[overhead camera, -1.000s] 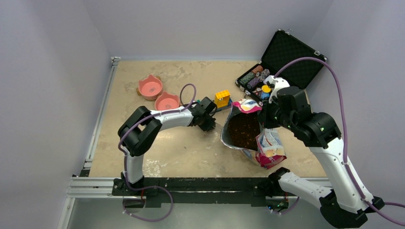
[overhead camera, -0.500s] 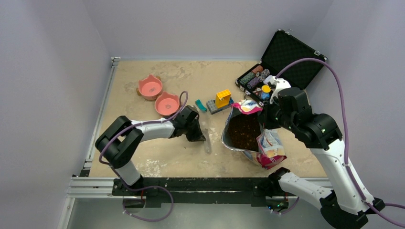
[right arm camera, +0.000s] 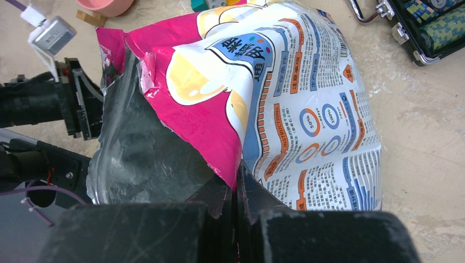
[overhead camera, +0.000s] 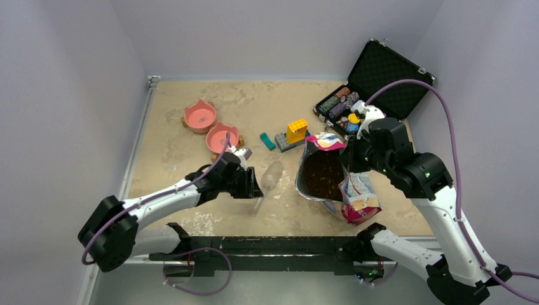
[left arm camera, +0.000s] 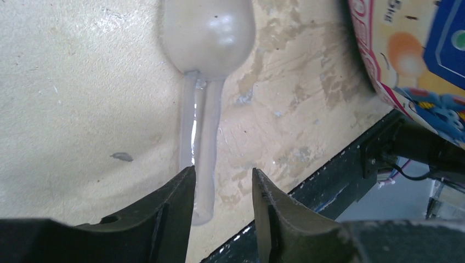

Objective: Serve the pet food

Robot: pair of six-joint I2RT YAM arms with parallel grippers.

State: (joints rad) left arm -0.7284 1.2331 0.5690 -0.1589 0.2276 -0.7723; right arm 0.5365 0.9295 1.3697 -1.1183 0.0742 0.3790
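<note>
Pinching the bag (right arm camera: 307,109), right gripper (right arm camera: 237,181); scoop (left arm camera: 205,66) at left gripper (left arm camera: 222,172).

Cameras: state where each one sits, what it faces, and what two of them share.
Top external: above and behind the bases, looking down on the table; left arm and right arm show.
Left wrist: on the left arm, facing down past the open left fingers at the spoon.
Right wrist: on the right arm, looking past the right fingers, shut on the bag.
Shared: all three show the bag; top and left wrist show the spoon.
</note>
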